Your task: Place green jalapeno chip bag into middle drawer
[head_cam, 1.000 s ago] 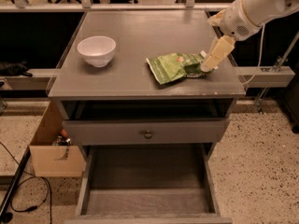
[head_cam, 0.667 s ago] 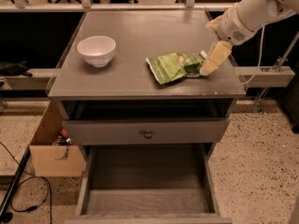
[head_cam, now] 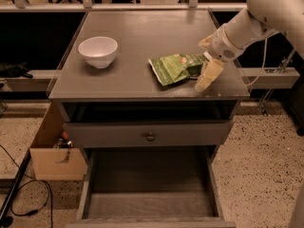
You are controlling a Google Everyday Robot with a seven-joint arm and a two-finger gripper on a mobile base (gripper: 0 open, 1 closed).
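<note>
The green jalapeno chip bag point(head_cam: 175, 67) lies flat on the grey cabinet top point(head_cam: 133, 32), right of centre. My gripper point(head_cam: 204, 60) is at the bag's right end, low over the top. It is open: one cream finger point(head_cam: 208, 75) lies on the near side of the bag's end and the other point(head_cam: 205, 42) on the far side. The middle drawer point(head_cam: 149, 204) is pulled out below, at the bottom of the view, and its grey floor is bare.
A white bowl point(head_cam: 98, 51) stands on the left of the cabinet top. A closed drawer front with a round knob point(head_cam: 150, 137) sits above the open drawer. A cardboard box point(head_cam: 53, 151) stands on the floor at the left, with cables near it.
My gripper has moved down and towards the near left, closing in on the bag's right end. The bag and the bowl have not moved.
</note>
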